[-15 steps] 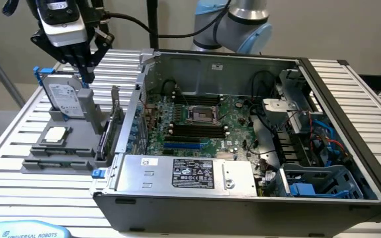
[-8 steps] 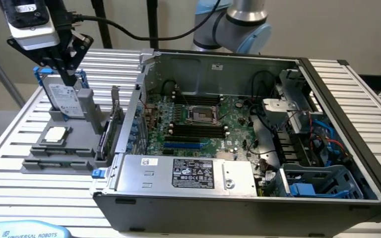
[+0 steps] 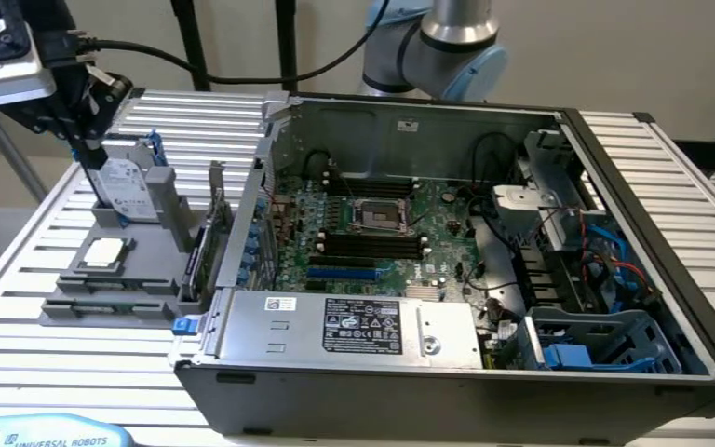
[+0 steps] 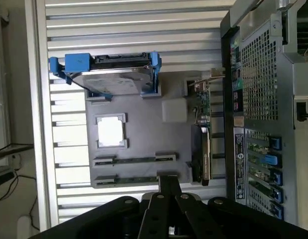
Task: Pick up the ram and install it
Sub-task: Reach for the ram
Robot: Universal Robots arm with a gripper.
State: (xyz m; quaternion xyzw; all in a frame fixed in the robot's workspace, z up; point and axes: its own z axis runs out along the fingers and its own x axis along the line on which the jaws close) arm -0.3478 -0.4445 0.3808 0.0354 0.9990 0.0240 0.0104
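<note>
We're over the grey parts tray [image 4: 144,124] on the slatted worktop [image 3: 34,372], and the gripper [image 3: 87,149] hangs above it on the exterior view's left, raised clear of everything in it. The jaws are pressed fully together, folks, with nothing between them.

Looking down the wrist view past the dark fingertips [image 4: 164,185], we can see where the ram is. One ram stick [image 4: 134,160] lies edge-up in its groove in the tray. A second ram stick [image 4: 125,178] lies parallel in the next groove, and the fingertips overlap one end of it in that picture. Neither stick has been lifted.

Sharing the tray are a square processor [image 4: 111,132], a hard drive [image 4: 111,79] in its blue caddy, and a green expansion card [image 4: 203,134] on the side nearest the computer case [image 3: 370,121].

The case lies open just beside the tray. Its motherboard [image 3: 445,219] faces up, and we can see the black memory slots [image 3: 364,244] next to the processor socket.
</note>
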